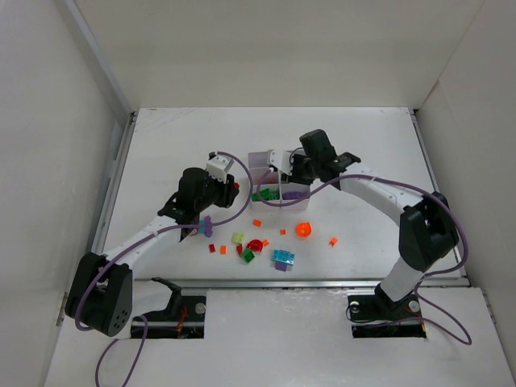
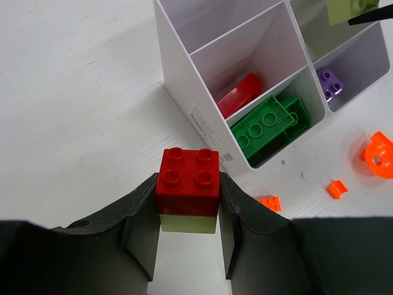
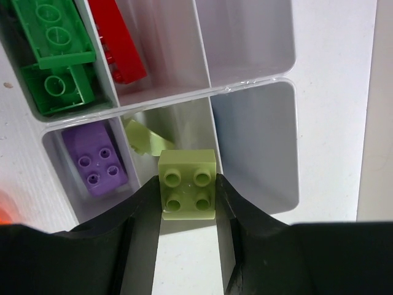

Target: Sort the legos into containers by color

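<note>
Two bricks are in hand at once. Right gripper clamps a yellow-green square four-stud plastic brick above the white six-compartment plastic tray, over the cell holding a yellow-green sliver. A purple brick sits in the next cell.

Step, as I read it: drop-off. Next move: lower between the thin walls, then let go.

Left gripper pinches a red four-stud brick stacked on a pale green block, just outside the tray wall. That stack likely needs splitting first.

Room to move lies on the side away from the tray. Loose orange bits lie nearer the arm bases.
</note>
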{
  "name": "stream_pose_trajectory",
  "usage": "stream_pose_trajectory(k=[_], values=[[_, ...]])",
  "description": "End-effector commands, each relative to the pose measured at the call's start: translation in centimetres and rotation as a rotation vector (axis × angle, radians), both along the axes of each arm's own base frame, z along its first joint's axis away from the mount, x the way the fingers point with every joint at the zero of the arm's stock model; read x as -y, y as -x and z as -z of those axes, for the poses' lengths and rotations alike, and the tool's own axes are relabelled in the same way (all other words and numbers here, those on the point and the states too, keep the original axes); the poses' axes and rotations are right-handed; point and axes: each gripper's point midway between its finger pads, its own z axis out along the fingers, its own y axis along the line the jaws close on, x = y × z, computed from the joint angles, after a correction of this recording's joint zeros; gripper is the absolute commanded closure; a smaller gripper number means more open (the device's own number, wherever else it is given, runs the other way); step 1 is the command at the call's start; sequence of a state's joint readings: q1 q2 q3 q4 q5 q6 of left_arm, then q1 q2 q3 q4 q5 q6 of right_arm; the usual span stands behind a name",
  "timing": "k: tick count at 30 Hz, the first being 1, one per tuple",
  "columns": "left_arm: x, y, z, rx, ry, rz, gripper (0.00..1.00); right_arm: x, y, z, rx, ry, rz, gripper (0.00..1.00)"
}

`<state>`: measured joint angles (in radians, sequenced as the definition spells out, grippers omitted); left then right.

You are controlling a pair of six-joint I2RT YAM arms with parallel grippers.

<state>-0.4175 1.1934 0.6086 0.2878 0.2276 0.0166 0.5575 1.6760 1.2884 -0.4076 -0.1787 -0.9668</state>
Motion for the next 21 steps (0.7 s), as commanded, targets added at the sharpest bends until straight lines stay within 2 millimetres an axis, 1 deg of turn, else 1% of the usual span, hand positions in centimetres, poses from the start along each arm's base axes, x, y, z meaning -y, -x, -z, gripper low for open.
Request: stream_pose_trajectory(k=[1, 2, 3, 4, 7, 8, 11, 12, 13, 16, 17, 21], values=[[0.1, -0.2, -1.6, 0.058, 0.037, -0.009, 1.0, -1.2, -1.9, -2.1, 0.08, -0.031, -0.005, 0.63], [0.1, -0.2, -1.6, 0.058, 0.037, -0.009, 1.0, -1.4, -1.8, -2.4, 0.082, -0.024, -0.006, 0.57], [0.1, -0.2, -1.6, 0.058, 0.037, -0.009, 1.0, -1.3, -1.6, -1.7, 0.062, -0.011, -0.007, 0.52], [0.0, -0.3, -1.6, 0.059, 0.034, -0.017, 1.0, -1.4, -1.7, -2.1, 0.069, -0.016, -0.007, 0.41], [0.0, -0.3, -1.6, 0.059, 0.034, -0.017, 1.0, -1.1, -1.7, -1.9, 0.065, -0.003, 0.002, 0.23], [0.0, -0.3, -1.6, 0.059, 0.034, -0.017, 1.0, -1.1, -1.7, -1.9, 0.065, -0.003, 0.002, 0.23], [0.0, -0.3, -1.6, 0.059, 0.034, -0.017, 1.0, -1.0, -1.9, -4.1, 0.121, -0.031, 0.011, 0.23], [0.0, -0.3, -1.6, 0.059, 0.034, -0.017, 1.0, -1.0, -1.8, -4.4, 0.122, -0.045, 0.021, 0.23], [0.0, -0.3, -1.6, 0.059, 0.034, -0.017, 1.0, -1.0, -1.9, -6.1, 0.164, -0.072, 0.022, 0.23], [0.1, -0.2, -1.6, 0.058, 0.037, -0.009, 1.0, -1.3, -1.0, -7.7, 0.185, -0.124, 0.005, 0.23], [0.1, -0.2, -1.6, 0.058, 0.037, -0.009, 1.0, -1.1, -0.8, -8.6, 0.203, -0.144, 0.011, 0.23], [0.2, -0.2, -1.6, 0.069, 0.022, 0.01, 1.0, -1.0, 0.0, -11.2, 0.237, -0.21, 0.023, 0.23]])
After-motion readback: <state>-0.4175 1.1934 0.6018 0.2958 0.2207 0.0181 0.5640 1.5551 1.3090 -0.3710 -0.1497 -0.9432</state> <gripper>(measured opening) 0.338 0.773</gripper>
